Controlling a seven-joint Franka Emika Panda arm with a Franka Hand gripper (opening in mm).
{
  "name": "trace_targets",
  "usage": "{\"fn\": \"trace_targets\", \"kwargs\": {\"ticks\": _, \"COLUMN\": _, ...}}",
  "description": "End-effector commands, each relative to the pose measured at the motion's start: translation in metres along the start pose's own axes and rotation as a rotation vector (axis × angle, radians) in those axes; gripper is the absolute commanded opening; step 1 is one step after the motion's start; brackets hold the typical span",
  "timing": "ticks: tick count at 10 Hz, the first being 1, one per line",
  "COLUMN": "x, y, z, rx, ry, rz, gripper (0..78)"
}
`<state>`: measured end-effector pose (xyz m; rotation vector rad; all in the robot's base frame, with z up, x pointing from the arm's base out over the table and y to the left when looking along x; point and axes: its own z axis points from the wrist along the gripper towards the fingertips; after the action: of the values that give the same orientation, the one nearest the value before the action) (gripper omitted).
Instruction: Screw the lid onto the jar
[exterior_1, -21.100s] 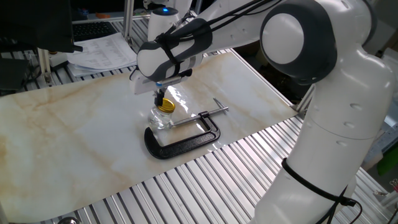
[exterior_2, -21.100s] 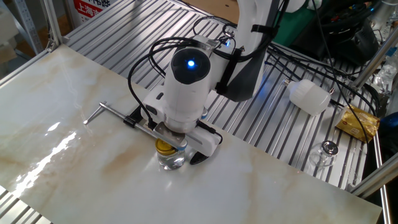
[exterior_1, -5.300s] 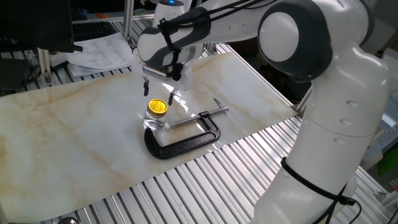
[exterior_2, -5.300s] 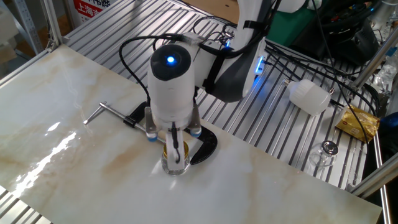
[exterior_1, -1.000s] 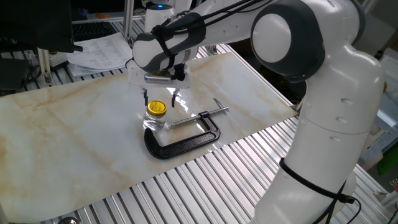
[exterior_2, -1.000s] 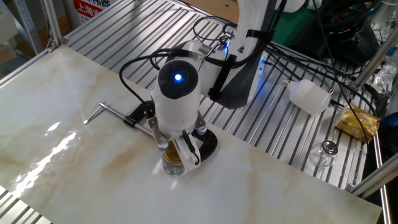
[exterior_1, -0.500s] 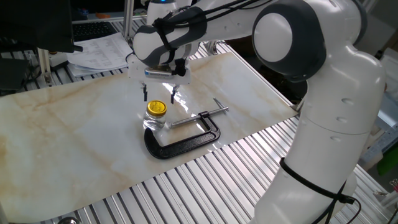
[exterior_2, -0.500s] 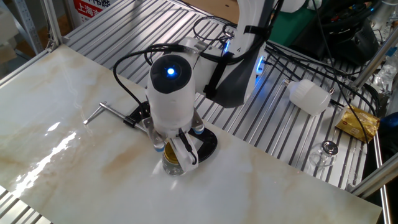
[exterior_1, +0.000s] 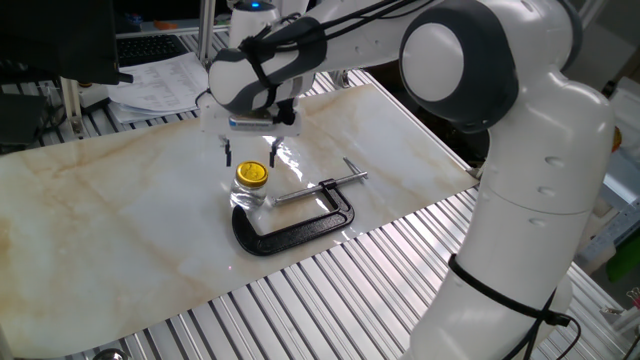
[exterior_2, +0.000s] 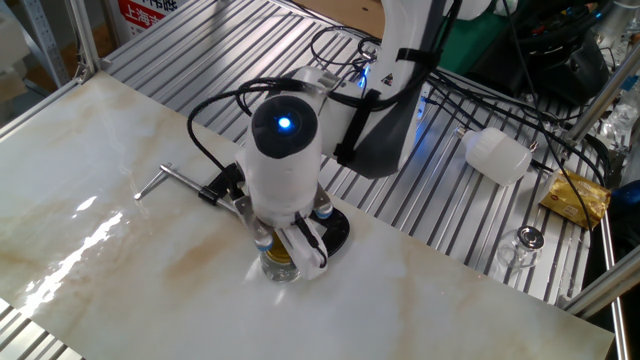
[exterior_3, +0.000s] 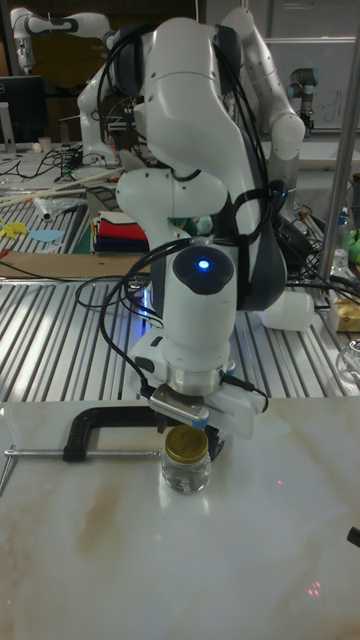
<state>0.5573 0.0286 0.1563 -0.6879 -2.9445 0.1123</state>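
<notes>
The jar (exterior_1: 250, 193) is a small clear glass standing on the marble tabletop, with the yellow lid (exterior_1: 251, 174) resting on its mouth. My gripper (exterior_1: 250, 154) hangs open just above the lid, one finger on each side, touching nothing. In the other fixed view the wrist covers most of the jar (exterior_2: 281, 270); only a sliver of the lid (exterior_2: 281, 258) shows under the gripper (exterior_2: 285, 243). The tall fixed view has the lid (exterior_3: 187, 444) on the jar (exterior_3: 187, 472) directly below the gripper (exterior_3: 190, 418).
A black C-clamp (exterior_1: 300, 218) with a silver screw lies against the jar's right side, its screw handle (exterior_2: 165, 180) pointing away. A white bottle (exterior_2: 497, 153), a yellow packet (exterior_2: 575, 197) and a small glass (exterior_2: 524, 245) sit on the slatted bench beyond the marble.
The open gripper has turned a little about its vertical axis and shifted slightly left above the lid. Jar, lid and clamp have not moved.
</notes>
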Motion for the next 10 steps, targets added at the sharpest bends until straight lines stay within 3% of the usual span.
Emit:
{"fn": "trace_targets", "kwargs": {"ticks": 1, "x": 0.0092, "y": -0.0001, "z": 0.01, "rx": 0.02, "ry": -0.018, "rz": -0.037, "gripper": 77.1}}
{"fn": "trace_targets", "kwargs": {"ticks": 6, "x": 0.009, "y": -0.0006, "z": 0.0117, "rx": 0.014, "ry": -0.022, "rz": -0.051, "gripper": 77.1}}
{"fn": "trace_targets", "kwargs": {"ticks": 8, "x": 0.0126, "y": -0.0011, "z": 0.0147, "rx": -0.013, "ry": -0.049, "rz": -0.059, "gripper": 77.1}}
{"fn": "trace_targets", "kwargs": {"ticks": 10, "x": 0.0137, "y": -0.0023, "z": 0.0149, "rx": -0.016, "ry": -0.053, "rz": -0.069, "gripper": 77.1}}
